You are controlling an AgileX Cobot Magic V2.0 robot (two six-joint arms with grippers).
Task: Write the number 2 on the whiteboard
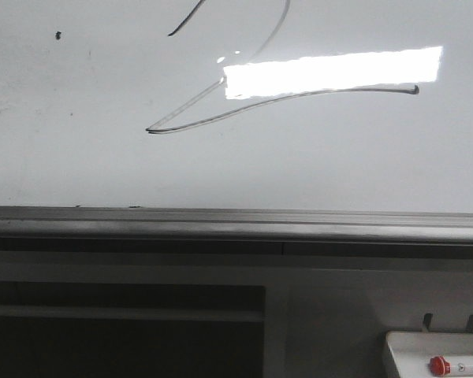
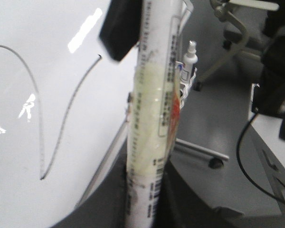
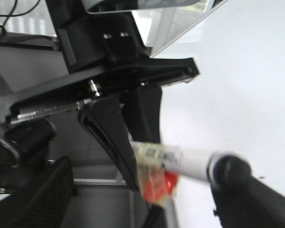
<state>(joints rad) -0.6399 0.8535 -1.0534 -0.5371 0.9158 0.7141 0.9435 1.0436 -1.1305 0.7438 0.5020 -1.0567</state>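
Note:
The whiteboard fills the upper front view and carries the number 2, a thin black line with a sharp corner and a long base stroke that ends under the glare. Neither gripper shows in the front view. My left gripper is shut on a white taped marker, off the board's edge; the number 2 lies on the board beside it. In the right wrist view the left gripper holds that marker, its black end close to one finger of my open right gripper.
A grey edge rail runs along the board's near side. A small white tray with a red-capped marker sits at the lower right. A spray bottle, chair legs and cables stand beyond the board.

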